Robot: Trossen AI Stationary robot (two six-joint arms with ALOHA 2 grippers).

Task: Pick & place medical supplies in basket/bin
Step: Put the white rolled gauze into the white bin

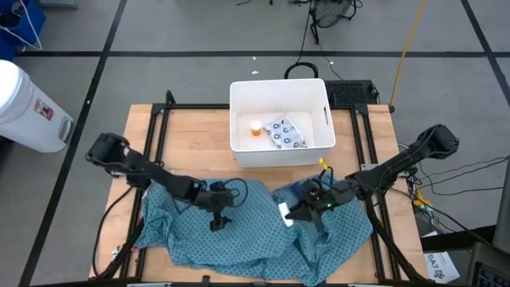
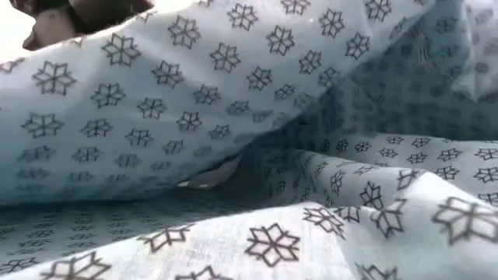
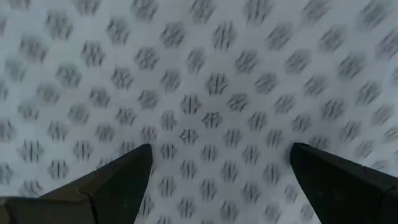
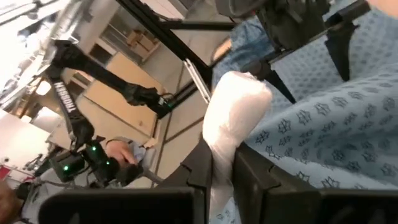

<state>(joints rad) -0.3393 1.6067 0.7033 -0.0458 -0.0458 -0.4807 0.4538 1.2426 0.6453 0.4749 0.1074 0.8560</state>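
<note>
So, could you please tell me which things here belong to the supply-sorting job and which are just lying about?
Part of the job:
- white tub
- orange pill bottle and flat printed packet, both in the tub
- small white tube, held in the right gripper
- left gripper, open over the cloth

Just lying about:
- teal patterned cloth
- white cylindrical container on the floor

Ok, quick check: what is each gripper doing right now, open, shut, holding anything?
Left gripper: open, empty, over the teal cloth.
Right gripper: shut on the small white tube.

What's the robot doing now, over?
Right gripper shut on small white tube. Left gripper open over cloth. Bottle, packet in tub.
</note>
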